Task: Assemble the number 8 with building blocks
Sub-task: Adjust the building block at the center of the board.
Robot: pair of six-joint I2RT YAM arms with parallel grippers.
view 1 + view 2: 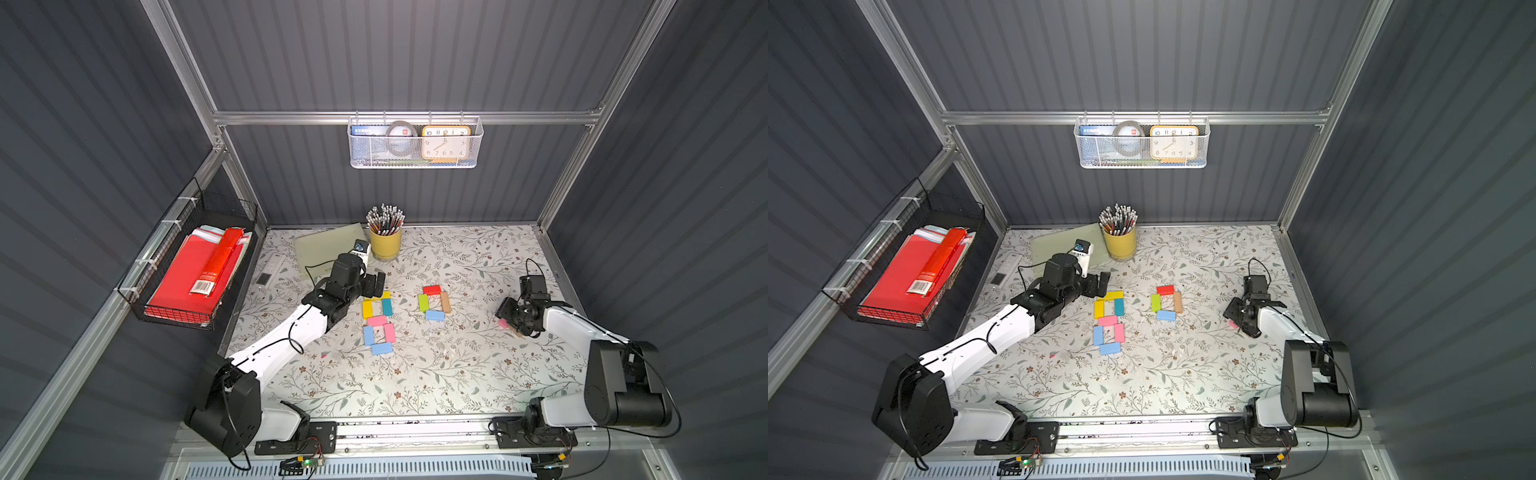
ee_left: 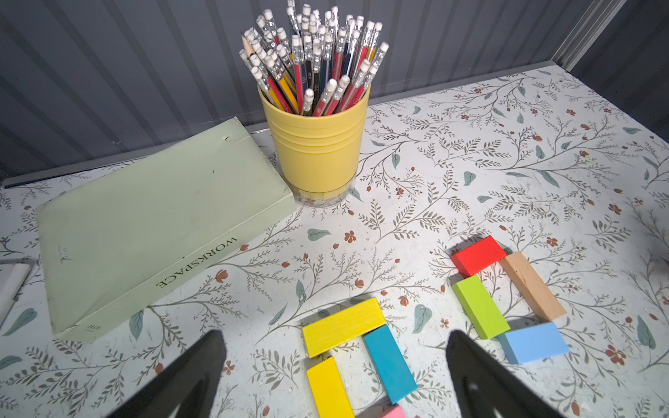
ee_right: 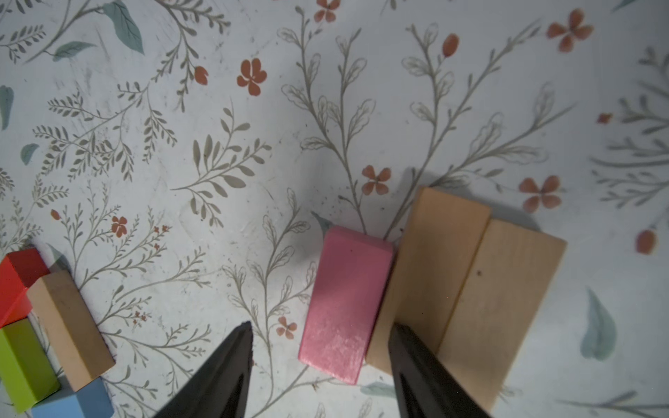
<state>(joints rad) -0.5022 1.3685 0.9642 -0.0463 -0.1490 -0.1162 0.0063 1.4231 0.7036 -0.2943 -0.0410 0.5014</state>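
My right gripper (image 3: 321, 324) is closest to the lens, its fingers half spread to either side of a pink block (image 3: 345, 304) and not closed on it. The yellow cup (image 2: 315, 152) is packed with pencils (image 2: 311, 54). The white mesh basket (image 1: 374, 160) on the wall holds a clock (image 1: 445, 143). My left gripper (image 2: 335, 333) gapes wide at the far end of the number 8 (image 1: 377, 320), which lies mid-table. The green book (image 2: 152, 217) reads "WORKSPACE".

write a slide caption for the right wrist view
Right gripper, jaws apart, hovers over a pink block lying beside two tan blocks, with a four-block loop nearby.
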